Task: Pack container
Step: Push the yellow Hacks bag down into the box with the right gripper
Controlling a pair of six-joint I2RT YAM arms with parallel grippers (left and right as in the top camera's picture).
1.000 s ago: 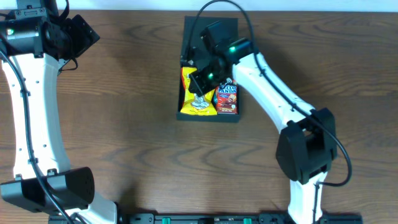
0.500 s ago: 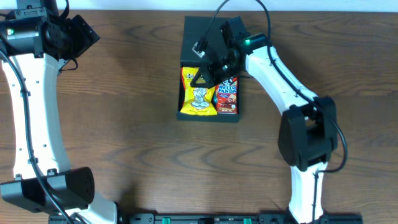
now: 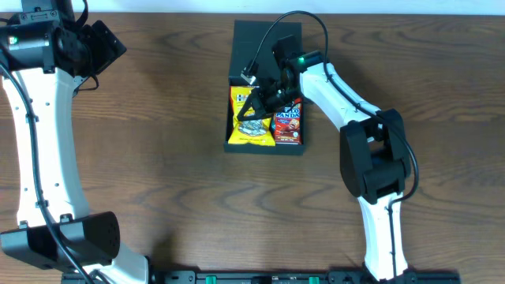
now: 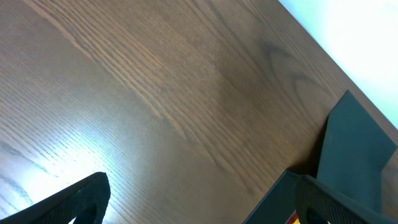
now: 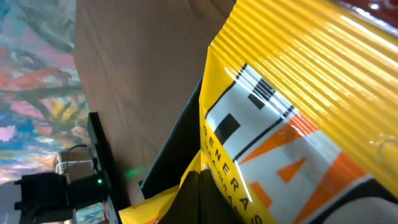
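At the far left, the left fingers (image 3: 112, 43) hung above the wooden desk (image 3: 158, 118), near its back edge and well apart from everything else. They stood wide. In the left wrist view one finger showed at the lower left corner and the other at the lower right, with plain woodgrain between them.

Near the middle of the desk sat the container (image 3: 264, 151), a dark teal-green square box, with its hinged lid (image 3: 267, 43) laid open toward the back edge. In its left half lay a yellow snack pack (image 3: 251, 134). Just beside that, in the right half, lay a red Hello Panda pack (image 3: 289, 128).

The right fingers (image 3: 252, 109) were inside the box, over the upper part of the yellow snack pack, and they were closed together. The white right arm (image 3: 339, 87) reached in from the right, across the top of the red Hello Panda pack. A black cable (image 3: 296, 14) arched above the lid.

In the right wrist view the yellow pack's ribbed foil, printed in white, black and orange, filled most of the frame. The dark closed tip sat right against it at the bottom edge. We could not tell whether any foil was pinched between the fingers.
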